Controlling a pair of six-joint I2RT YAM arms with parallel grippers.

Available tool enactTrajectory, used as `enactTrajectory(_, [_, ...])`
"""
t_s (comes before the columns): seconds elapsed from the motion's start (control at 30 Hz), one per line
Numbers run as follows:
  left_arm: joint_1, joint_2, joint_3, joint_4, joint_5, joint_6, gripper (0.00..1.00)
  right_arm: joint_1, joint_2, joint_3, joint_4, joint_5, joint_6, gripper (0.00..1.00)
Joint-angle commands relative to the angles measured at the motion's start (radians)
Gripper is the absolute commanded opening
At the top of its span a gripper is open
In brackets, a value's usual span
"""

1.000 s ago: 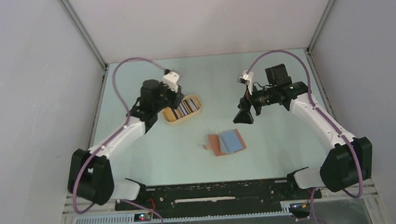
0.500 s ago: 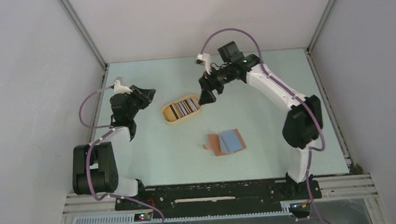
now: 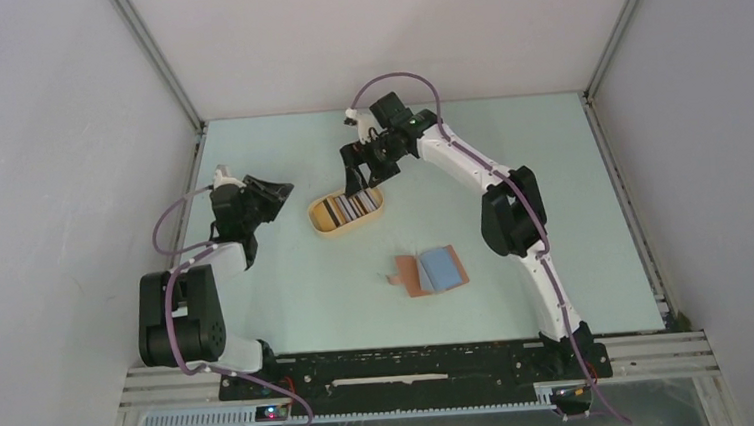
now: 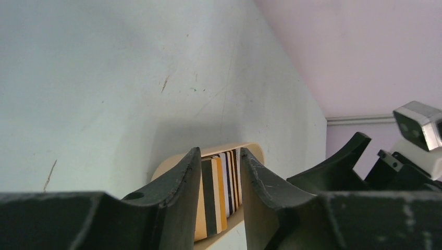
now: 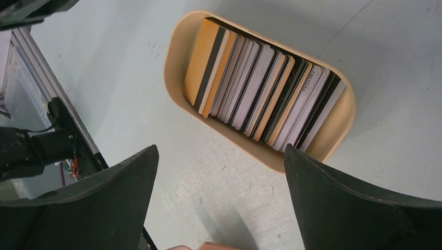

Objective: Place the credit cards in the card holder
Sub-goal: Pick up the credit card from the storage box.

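Note:
The reddish-brown card holder (image 3: 408,275) lies open on the table, with light blue card (image 3: 442,266) sleeves on its right half. Several credit cards (image 5: 260,88) stand on edge in an oval tan tray (image 5: 177,67), which also shows in the top view (image 3: 321,223). My right gripper (image 5: 220,151) is wide open and empty; in the top view (image 3: 359,179) it hovers over the tray's far edge. My left gripper (image 4: 220,166) is empty, its jaws a little apart. In the top view (image 3: 276,192) it is left of the tray, pointing at it.
The enclosure's left wall and metal frame post (image 3: 187,201) stand close behind the left arm. The right arm (image 3: 470,161) reaches across the far middle of the table. A sliver of the card holder (image 5: 208,246) shows at the bottom of the right wrist view.
My right arm has swung left from the table's right middle to above the tray. My left arm has drawn back from the tray to the left edge.

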Motion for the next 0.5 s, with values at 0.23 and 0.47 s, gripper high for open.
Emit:
enactTrajectory(0.23, [-0.024, -0.024, -0.037, -0.081, -0.037, -0.087, 0.37, 0.019, 0.098, 0.121, 0.051, 0.029, 0.178, 1.00])
enactTrajectory(0.47, [-0.042, -0.011, -0.015, -0.145, -0.026, -0.081, 0.37, 0.030, 0.142, 0.150, 0.065, 0.107, 0.242, 1.00])
